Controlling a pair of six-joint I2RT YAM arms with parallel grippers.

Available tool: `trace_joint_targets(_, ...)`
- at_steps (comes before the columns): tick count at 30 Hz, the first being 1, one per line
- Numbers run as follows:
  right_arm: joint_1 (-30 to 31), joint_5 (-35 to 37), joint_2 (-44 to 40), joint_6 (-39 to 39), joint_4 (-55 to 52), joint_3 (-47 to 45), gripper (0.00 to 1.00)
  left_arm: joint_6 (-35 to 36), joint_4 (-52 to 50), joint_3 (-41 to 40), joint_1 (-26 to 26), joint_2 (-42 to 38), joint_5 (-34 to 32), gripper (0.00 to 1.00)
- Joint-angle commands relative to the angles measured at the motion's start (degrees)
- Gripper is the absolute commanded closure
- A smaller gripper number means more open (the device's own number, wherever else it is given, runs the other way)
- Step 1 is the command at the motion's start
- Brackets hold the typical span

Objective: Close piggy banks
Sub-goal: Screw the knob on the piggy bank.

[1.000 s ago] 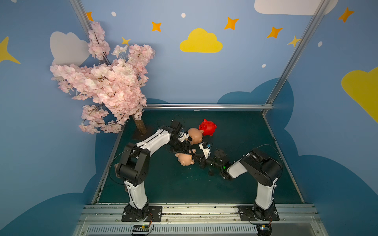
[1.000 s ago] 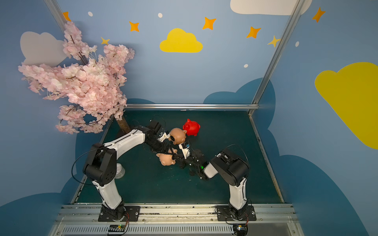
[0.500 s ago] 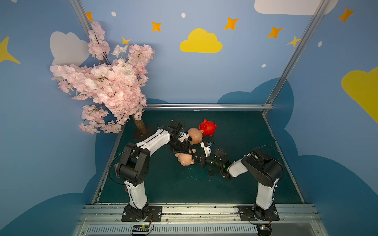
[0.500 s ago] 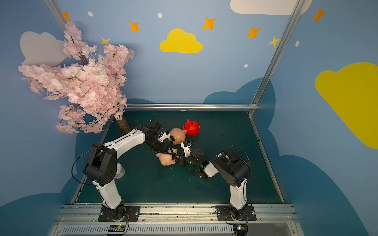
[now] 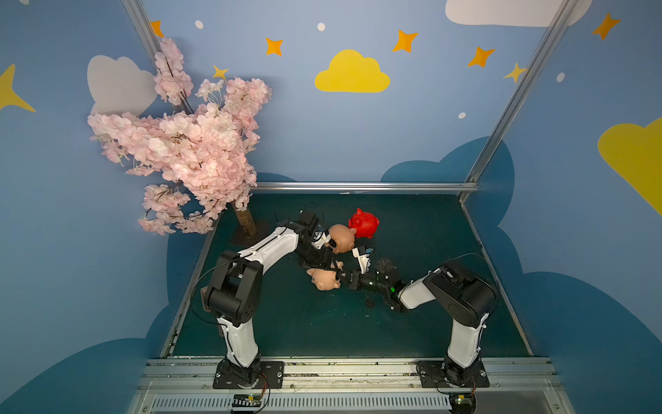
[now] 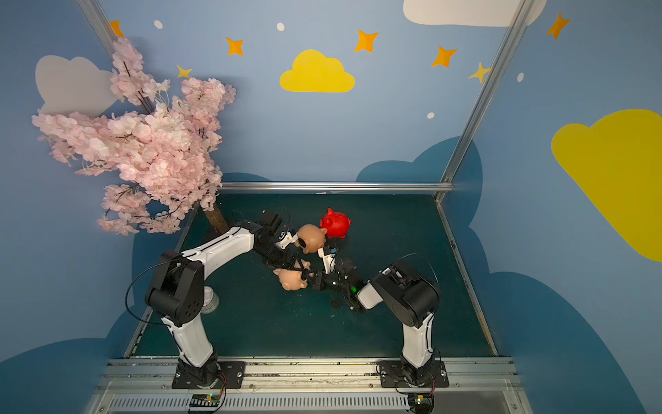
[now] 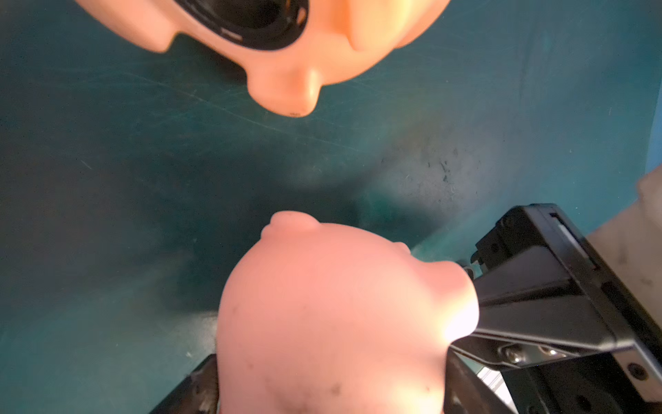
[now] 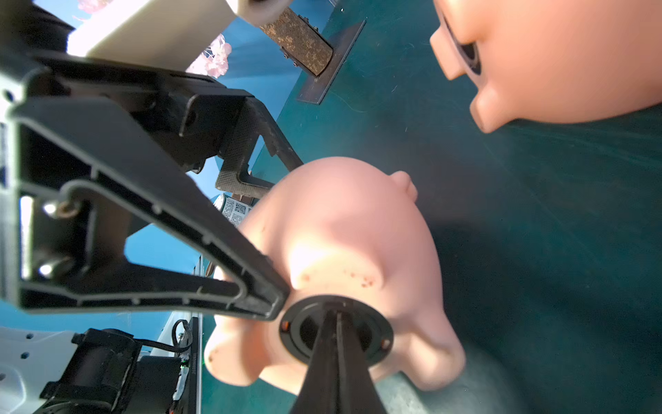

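Peach-tan piggy bank point(image 8: 351, 243) lay belly-out on mid mat point(image 5: 286, 322), clamped in left gripper point(image 5: 326, 269), right gripper point(image 8: 336, 317) closed tight, tips against its black plug point(image 8: 378, 335), second peach bank point(image 5: 343, 238) and red piggy bank point(image 5: 364, 224) behind, coin slots hidden.

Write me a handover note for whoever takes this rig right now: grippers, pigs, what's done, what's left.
Left gripper: shut on the near peach pig, held on its side, belly toward the right arm.
Right gripper: shut, tips at the centre of the black plug in that belly; cannot tell if it is fully seated.
Far peach pig: on its side on the table, plug ring in its belly.
Red pig: behind it, belly hidden.
Left: finish seating this plug, then check the red pig.
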Motion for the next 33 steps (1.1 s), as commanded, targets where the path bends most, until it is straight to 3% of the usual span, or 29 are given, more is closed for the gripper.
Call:
trace_joint_targets(1, 0.65, -0.61, 0.62, 3.12, -3.51, 3.44, 1.0, 0.63, -1.7, -1.92, -1.89, 3.51, 3.18, 0.26)
trace_joint_targets(20, -0.53, -2.17, 1.86, 8.52, -4.21, 3.49, 1.0, 0.55, -1.65, -2.09, -2.01, 3.43, 2.78, 0.26)
trace_joint_targets(30, -0.42, -1.32, -0.36, 6.61, -6.75, 3.4, 1.0, 0.43, -1.65, -2.15, -2.02, 3.21, 2.69, 0.26)
trace_joint_targets(33, -0.18, -0.31, -2.42, 3.76, -10.86, 3.45, 0.93, 0.37, -1.43, -2.27, -1.98, 3.12, 2.52, 0.26)
